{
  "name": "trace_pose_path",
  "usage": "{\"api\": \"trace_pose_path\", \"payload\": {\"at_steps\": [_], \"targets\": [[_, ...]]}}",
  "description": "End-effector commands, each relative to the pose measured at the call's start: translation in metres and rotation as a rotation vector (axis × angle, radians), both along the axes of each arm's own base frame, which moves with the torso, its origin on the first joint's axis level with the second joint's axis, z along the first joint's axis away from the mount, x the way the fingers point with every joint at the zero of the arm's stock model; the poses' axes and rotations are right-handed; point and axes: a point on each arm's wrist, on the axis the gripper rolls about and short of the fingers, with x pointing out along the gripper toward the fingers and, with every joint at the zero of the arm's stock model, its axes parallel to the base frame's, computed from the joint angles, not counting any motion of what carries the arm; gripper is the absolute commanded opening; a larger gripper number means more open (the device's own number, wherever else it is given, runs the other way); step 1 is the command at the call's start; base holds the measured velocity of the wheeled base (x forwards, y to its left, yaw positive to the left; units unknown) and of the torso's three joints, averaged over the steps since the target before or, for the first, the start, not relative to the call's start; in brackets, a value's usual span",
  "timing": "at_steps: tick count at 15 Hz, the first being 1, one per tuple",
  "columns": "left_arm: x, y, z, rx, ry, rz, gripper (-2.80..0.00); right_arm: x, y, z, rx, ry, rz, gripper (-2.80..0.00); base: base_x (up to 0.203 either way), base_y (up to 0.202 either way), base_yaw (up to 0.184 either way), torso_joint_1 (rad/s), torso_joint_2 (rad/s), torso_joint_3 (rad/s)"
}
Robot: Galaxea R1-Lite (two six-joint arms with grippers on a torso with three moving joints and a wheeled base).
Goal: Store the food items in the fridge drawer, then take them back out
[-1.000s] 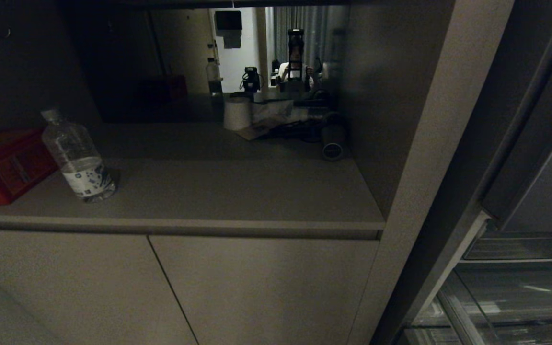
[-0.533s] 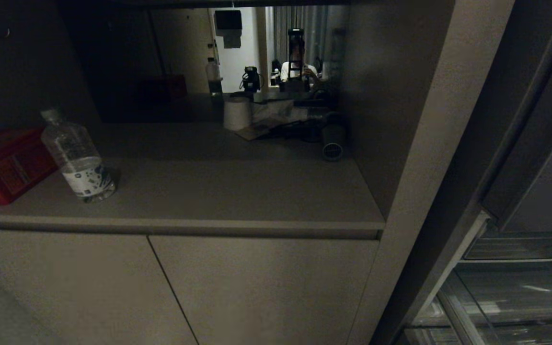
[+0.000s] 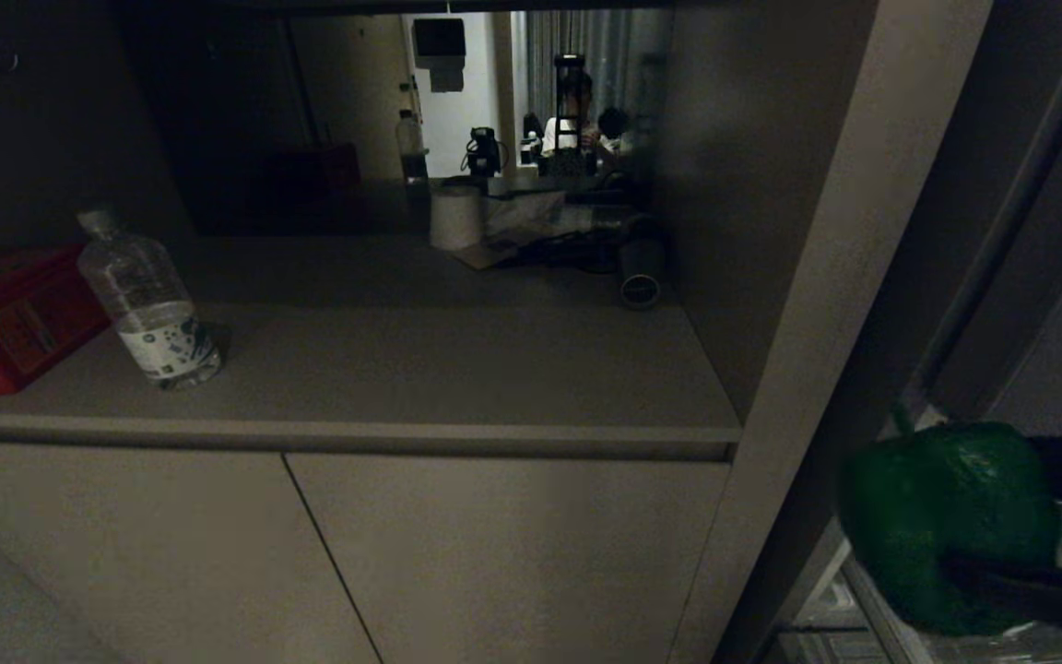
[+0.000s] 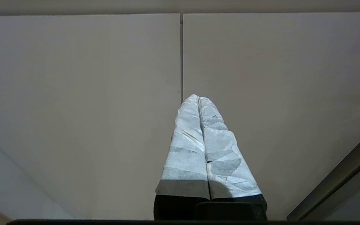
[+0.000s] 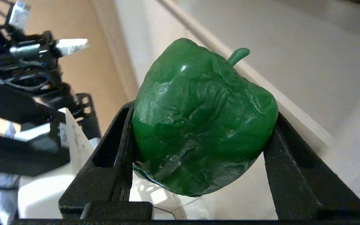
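Green and glossy, the pepper is pinched between the black fingers of the right end effector, low at the right beside the cabinet's side panel. Left end effector, pressed together, faces the cabinet doors. A bottle stands on the desk.

The head view is sitting very dim, the counter and cabinet fronts sinking into brown shadow; the only strong light is coming through the bright opening at the back. The bell pepper is showing there as a dark, perhaps slightly smeared, mass. The right wrist view is running brighter, small highlights glinting on the pepper's skin, with the background looking soft and washed out.
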Motion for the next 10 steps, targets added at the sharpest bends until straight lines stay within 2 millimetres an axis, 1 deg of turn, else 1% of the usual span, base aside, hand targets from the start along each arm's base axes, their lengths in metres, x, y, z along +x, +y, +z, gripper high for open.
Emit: {"api": "trace_pose_path", "payload": {"at_steps": [1,5,6,8,10], "targets": [[0.0,0.0,0.0,0.0,0.001,0.0,-2.8,0.019,0.029,-0.012,-0.037,0.061,0.081,-2.8,0.0,0.0,0.0,0.0,0.0,0.0],[0.0,0.0,0.0,0.0,0.001,-0.001,-2.8,0.013,0.059,-0.014,-0.073,0.045,0.08,-2.8,0.0,0.0,0.0,0.0,0.0,0.0],[0.0,0.0,0.0,0.0,0.001,0.0,-2.8,0.017,0.067,-0.014,-0.079,0.036,0.052,-2.8,0.0,0.0,0.0,0.0,0.0,0.0],[0.0,0.0,0.0,0.0,0.001,0.0,-2.8,0.034,0.089,-0.018,-0.088,0.018,-0.025,-2.8,0.0,0.0,0.0,0.0,0.0,0.0],[0.0,0.0,0.0,0.0,0.001,0.0,-2.8,0.055,0.117,-0.024,-0.093,-0.005,-0.111,-2.8,0.0,0.0,0.0,0.0,0.0,0.0]]}}
